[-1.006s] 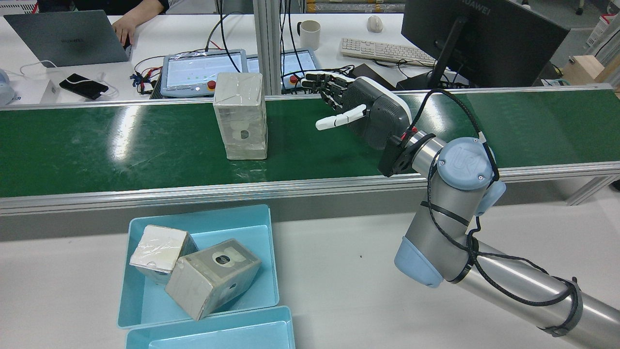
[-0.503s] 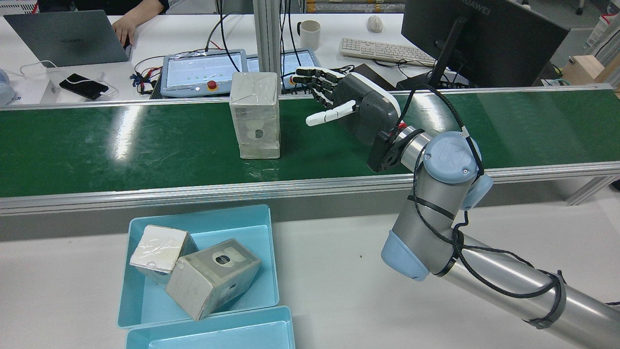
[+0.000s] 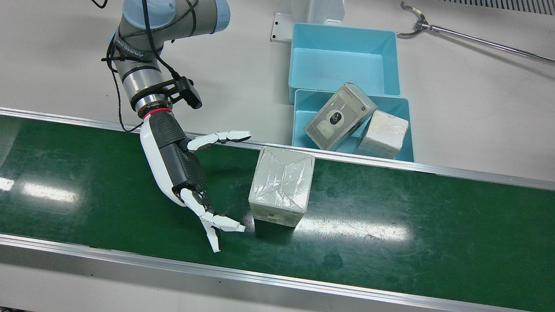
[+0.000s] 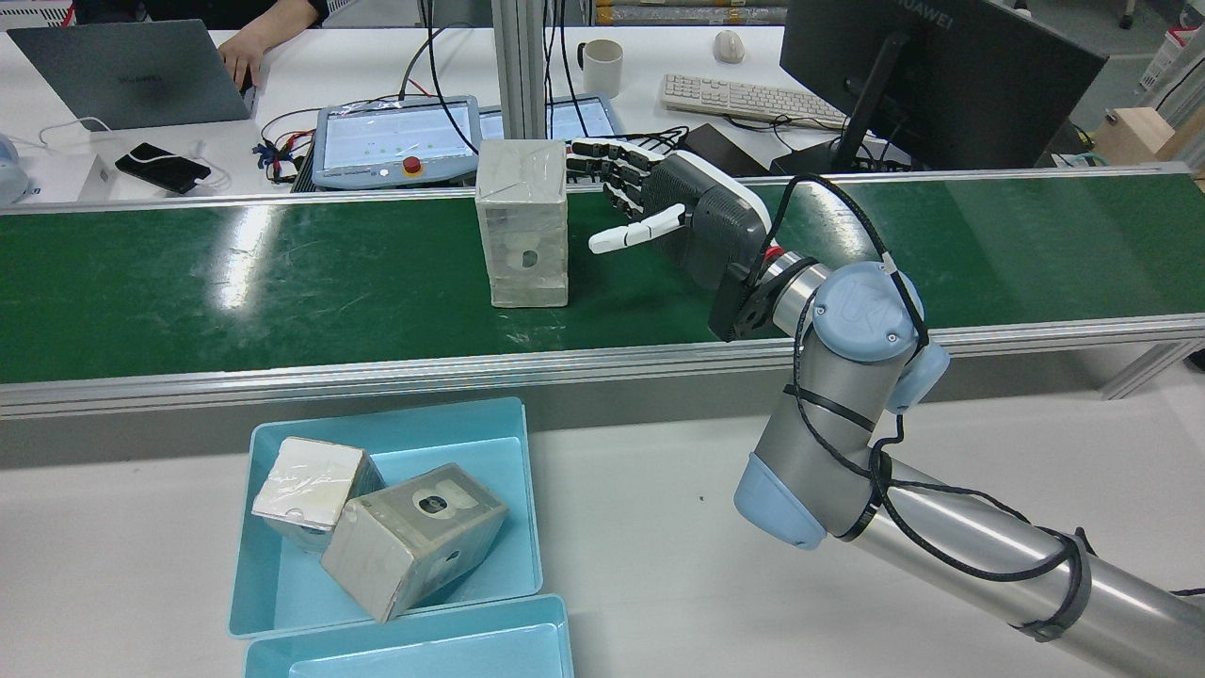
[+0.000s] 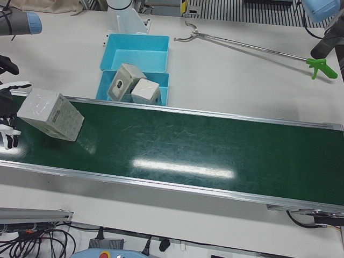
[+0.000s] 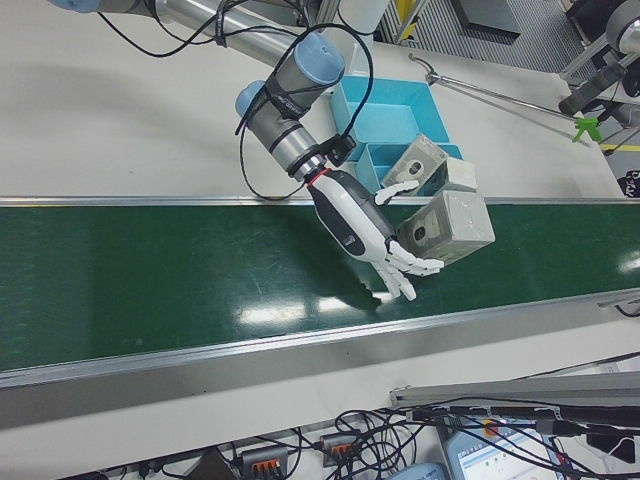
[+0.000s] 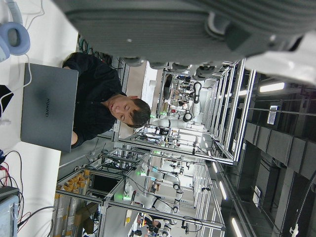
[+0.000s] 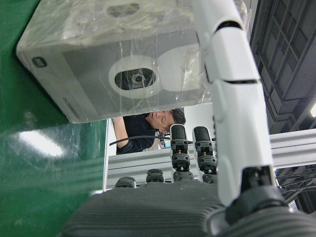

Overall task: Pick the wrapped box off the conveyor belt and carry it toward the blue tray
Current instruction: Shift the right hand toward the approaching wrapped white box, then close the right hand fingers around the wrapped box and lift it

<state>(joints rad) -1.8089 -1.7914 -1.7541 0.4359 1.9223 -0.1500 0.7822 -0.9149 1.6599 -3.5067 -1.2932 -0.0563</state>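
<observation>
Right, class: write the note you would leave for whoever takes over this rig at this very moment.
Right hand: open, fingers spread, level with the wrapped box, not touching it.
Left hand: appears only in its own camera, pointed away from the table; state unclear.
Wrapped box stands upright on the conveyor belt.
Blue tray beside the belt already holds two other boxes.
Done: approach only.
Left: grasp, lift, carry toward the tray.

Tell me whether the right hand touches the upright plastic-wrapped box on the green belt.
Apart. The front view shows green belt between the open right hand and the plastic-wrapped box.
</observation>
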